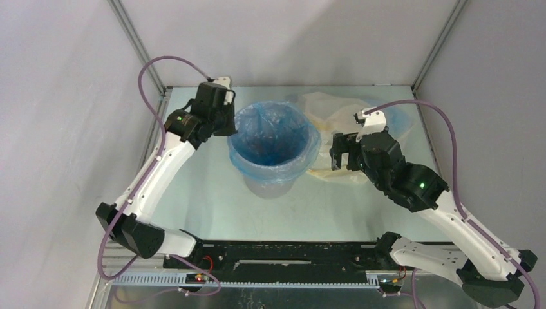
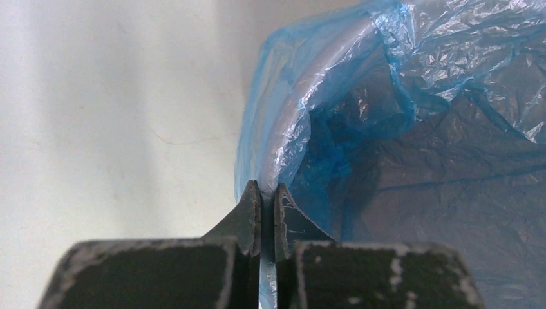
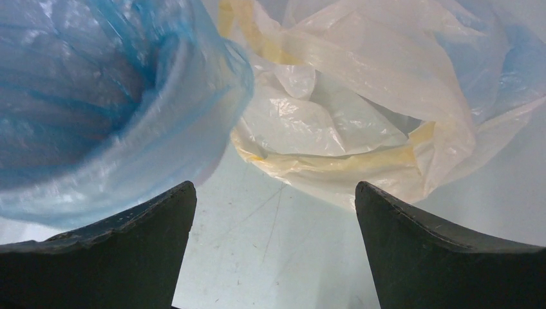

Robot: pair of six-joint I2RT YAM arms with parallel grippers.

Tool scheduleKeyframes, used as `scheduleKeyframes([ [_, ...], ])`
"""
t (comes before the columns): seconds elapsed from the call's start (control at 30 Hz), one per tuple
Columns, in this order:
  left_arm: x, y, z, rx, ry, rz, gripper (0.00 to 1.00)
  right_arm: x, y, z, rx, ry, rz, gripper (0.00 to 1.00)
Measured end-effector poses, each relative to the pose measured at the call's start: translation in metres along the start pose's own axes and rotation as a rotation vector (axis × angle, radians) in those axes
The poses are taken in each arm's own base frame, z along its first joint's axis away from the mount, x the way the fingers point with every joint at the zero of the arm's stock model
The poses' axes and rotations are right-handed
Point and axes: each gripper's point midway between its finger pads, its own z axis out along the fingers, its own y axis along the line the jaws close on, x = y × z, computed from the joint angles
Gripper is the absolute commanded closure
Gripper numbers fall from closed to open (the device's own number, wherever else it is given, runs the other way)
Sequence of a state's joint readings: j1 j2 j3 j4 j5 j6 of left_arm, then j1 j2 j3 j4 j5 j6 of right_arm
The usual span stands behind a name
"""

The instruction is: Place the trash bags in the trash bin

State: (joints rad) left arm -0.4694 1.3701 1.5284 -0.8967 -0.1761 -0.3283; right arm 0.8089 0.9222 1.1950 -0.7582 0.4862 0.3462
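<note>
The grey round trash bin (image 1: 275,185) stands mid-table, lined with the bright blue trash bag (image 1: 273,138), its film folded over the rim. My left gripper (image 1: 228,125) is at the bin's left rim, shut on the blue bag's edge (image 2: 267,193). The blue bag fills the right of the left wrist view (image 2: 412,96). A heap of cream-yellow bags (image 1: 331,119) with a pale blue one (image 1: 402,119) lies right of the bin. My right gripper (image 1: 341,158) is open and empty, just before the heap (image 3: 335,129), with the blue bag (image 3: 96,103) on its left.
The table's metal frame posts (image 1: 135,38) rise at the back corners, and grey walls close in on the sides. The black rail (image 1: 277,254) with the arm bases runs along the near edge. Bare table (image 1: 212,206) lies in front of the bin.
</note>
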Motion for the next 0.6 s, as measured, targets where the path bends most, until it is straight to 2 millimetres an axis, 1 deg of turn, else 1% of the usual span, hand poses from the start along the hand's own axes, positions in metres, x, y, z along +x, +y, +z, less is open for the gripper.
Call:
scheduleKeyframes([
  [0.17,-0.023,0.033,0.013,-0.075,-0.024,-0.065,1.0,0.006,-0.003,0.007,0.016,0.01,-0.003,0.04],
  [0.23,-0.034,0.042,0.022,-0.093,-0.041,-0.087,1.0,0.008,-0.004,0.01,0.022,0.01,-0.001,0.04],
  [0.3,-0.041,0.045,0.031,-0.099,-0.05,-0.1,1.0,0.009,-0.005,0.013,0.029,0.009,0.001,0.04],
  [0.4,-0.053,0.043,0.05,-0.083,-0.051,-0.112,1.0,0.015,-0.012,0.018,0.055,0.007,0.007,0.05],
  [0.47,-0.062,0.036,0.069,-0.058,-0.048,-0.12,1.0,0.02,-0.019,0.023,0.081,0.009,0.015,0.05],
  [0.5,-0.065,0.033,0.073,-0.05,-0.049,-0.122,0.97,0.023,-0.026,0.025,0.101,0.012,0.024,0.05],
  [0.6,-0.078,0.024,0.089,-0.017,-0.057,-0.134,0.79,0.032,-0.053,0.033,0.17,0.01,0.081,0.04],
])
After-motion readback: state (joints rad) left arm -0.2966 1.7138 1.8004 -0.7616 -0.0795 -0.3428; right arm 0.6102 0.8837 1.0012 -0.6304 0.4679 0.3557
